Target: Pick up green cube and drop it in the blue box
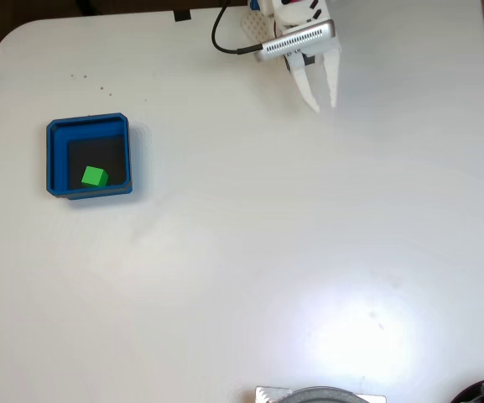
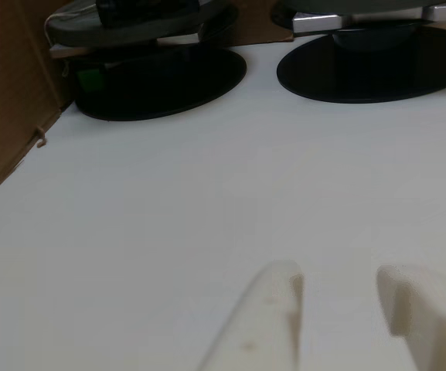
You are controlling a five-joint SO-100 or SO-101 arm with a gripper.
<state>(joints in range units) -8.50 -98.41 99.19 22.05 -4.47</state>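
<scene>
The green cube [image 1: 94, 176] sits inside the blue box [image 1: 55, 159], on the dark floor toward its near side in the fixed view, close to the wall there. The box itself rests on the left side of the white table [image 1: 250, 252], well apart from the arm. Over at the far edge, right of centre, the white gripper [image 1: 323, 105] hangs above the bare tabletop with its two fingers spread a little and nothing between them. In the other view those pale fingers [image 2: 273, 309] show at the bottom, a clear gap separating them, and beyond them two dark round stand bases [image 2: 161, 81] rest on the table's far side.
</scene>
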